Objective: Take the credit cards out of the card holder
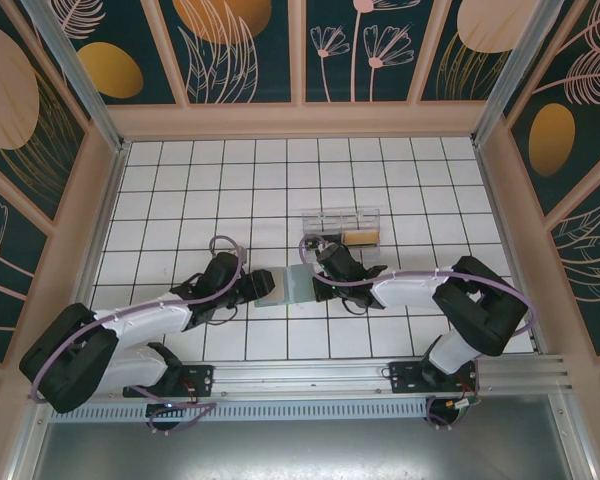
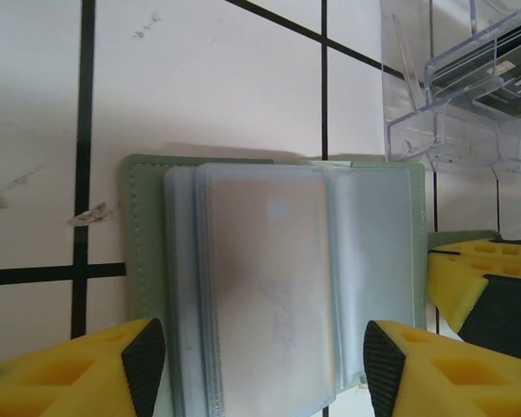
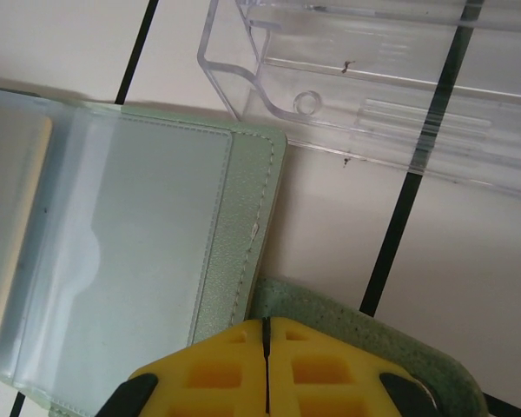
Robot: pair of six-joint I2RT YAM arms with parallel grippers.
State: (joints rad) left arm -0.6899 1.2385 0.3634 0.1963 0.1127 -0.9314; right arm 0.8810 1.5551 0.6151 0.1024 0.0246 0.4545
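Item 1. Table (image 1: 180, 200) – white tiles with a black grid, walled on three sides by patterned panels.

Item 2. Clear plastic box (image 1: 340, 220) – an open transparent case lying just beyond the card holder, apart from it. It holds some dark and tan contents that are too small to identify.

Item 3. Card holder (image 1: 286, 286) – a soft grey-green bifold lying opened flat on the tiles at mid-table, between the two grippers. Its stitched border frames a stack of clear sleeves (image 3: 148, 234).

Item 4. Left gripper (image 2: 265, 365) – jaws spread wide, one yellow finger off each long side of the holder at its near end, gripping nothing.

Item 5. Right gripper (image 3: 266, 334) – jaws pressed together at the middle of the holder's right edge, right at the green tab (image 3: 373, 347). Whether any fabric is nipped between them cannot be told.

Item 6. Credit card (image 2: 260, 269) – pale whitish-grey, inside the uppermost sleeve and none yet drawn out. Any further cards behind it cannot be made out.

Note on position. The card's long axis runs straight away from the left jaws, which straddle it, so the left arm is the nearer one to the card. The right jaws sit at the tab side, likely steadying the holder. Judged from this, extraction would fall to the left gripper, closing across that axis
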